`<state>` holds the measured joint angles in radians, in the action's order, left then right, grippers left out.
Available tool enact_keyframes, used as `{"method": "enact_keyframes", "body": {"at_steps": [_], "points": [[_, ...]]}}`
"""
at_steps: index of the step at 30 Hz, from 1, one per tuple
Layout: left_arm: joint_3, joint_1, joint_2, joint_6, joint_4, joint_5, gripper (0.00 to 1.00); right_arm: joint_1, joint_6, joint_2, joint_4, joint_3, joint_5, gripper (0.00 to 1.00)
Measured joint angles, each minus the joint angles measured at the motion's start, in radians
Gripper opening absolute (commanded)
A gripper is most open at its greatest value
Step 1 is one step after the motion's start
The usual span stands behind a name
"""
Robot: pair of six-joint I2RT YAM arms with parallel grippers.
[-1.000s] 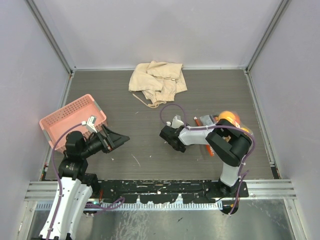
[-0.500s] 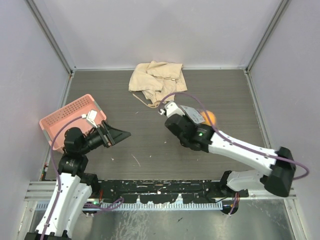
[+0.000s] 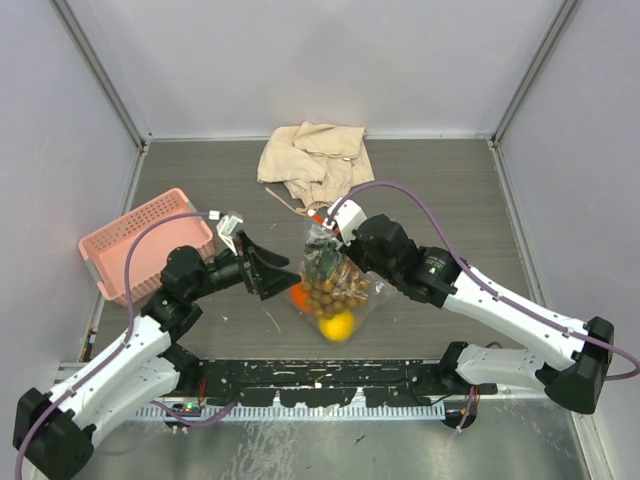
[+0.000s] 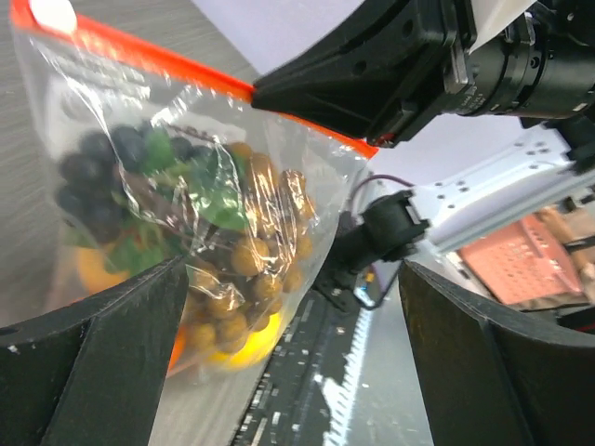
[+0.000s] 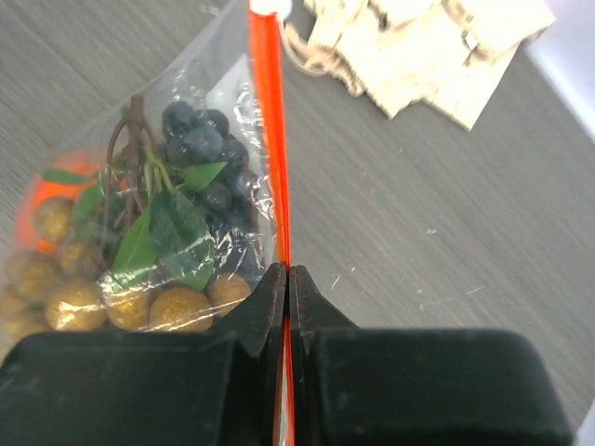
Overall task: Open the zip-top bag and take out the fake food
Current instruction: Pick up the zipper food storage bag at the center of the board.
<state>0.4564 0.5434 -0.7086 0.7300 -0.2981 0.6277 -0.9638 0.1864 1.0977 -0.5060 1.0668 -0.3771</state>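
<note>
The zip-top bag (image 3: 345, 300) hangs off the table at the centre, clear plastic with an orange-red zip strip (image 5: 269, 139) on top. My right gripper (image 5: 288, 279) is shut on that strip, and shows from above as right gripper (image 3: 335, 228). Inside is the fake food: tan berry cluster (image 3: 335, 290), lemon (image 3: 337, 325), an orange fruit (image 3: 300, 296), dark grapes (image 5: 200, 139) and green leaves. My left gripper (image 3: 283, 280) stands open just left of the bag. In the left wrist view the bag (image 4: 186, 186) fills the left side between the wide-apart fingers (image 4: 93, 362).
A pink mesh basket (image 3: 140, 235) sits at the left edge of the table. A crumpled beige cloth (image 3: 315, 160) lies at the back centre, also beige cloth (image 5: 437, 46). Grey walls close in the table on three sides.
My right arm has swung from the right side to the centre and lifted the bag off the table. My left arm has reached out rightwards to the bag, still open.
</note>
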Motion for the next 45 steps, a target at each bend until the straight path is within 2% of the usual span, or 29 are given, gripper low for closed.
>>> {"method": "enact_keyframes", "body": {"at_steps": [9,17,24,31,35,41,45], "points": [[0.000,0.015,-0.096,-0.118,-0.064,-0.095,0.98,0.229,0.020,-0.023,0.082,-0.174,0.286,0.01],[-0.006,0.016,-0.100,-0.132,-0.068,-0.109,0.98,0.232,0.018,-0.042,0.205,-0.193,0.514,0.01],[-0.011,0.011,0.007,-0.197,0.021,-0.157,0.98,0.232,0.026,-0.042,0.251,-0.193,0.653,0.01],[-0.143,0.000,0.064,-0.162,-0.011,-0.195,0.98,0.232,0.040,-0.050,0.258,-0.193,0.736,0.01],[-0.144,-0.018,0.019,-0.142,-0.031,-0.189,0.98,0.232,0.043,-0.059,0.261,-0.193,0.779,0.01],[-0.143,-0.084,-0.119,-0.075,-0.146,-0.123,1.00,0.232,0.042,-0.060,0.267,-0.193,0.816,0.01],[-0.144,-0.108,-0.174,-0.039,-0.226,-0.092,0.95,0.232,0.040,-0.060,0.267,-0.193,0.824,0.01]]}}
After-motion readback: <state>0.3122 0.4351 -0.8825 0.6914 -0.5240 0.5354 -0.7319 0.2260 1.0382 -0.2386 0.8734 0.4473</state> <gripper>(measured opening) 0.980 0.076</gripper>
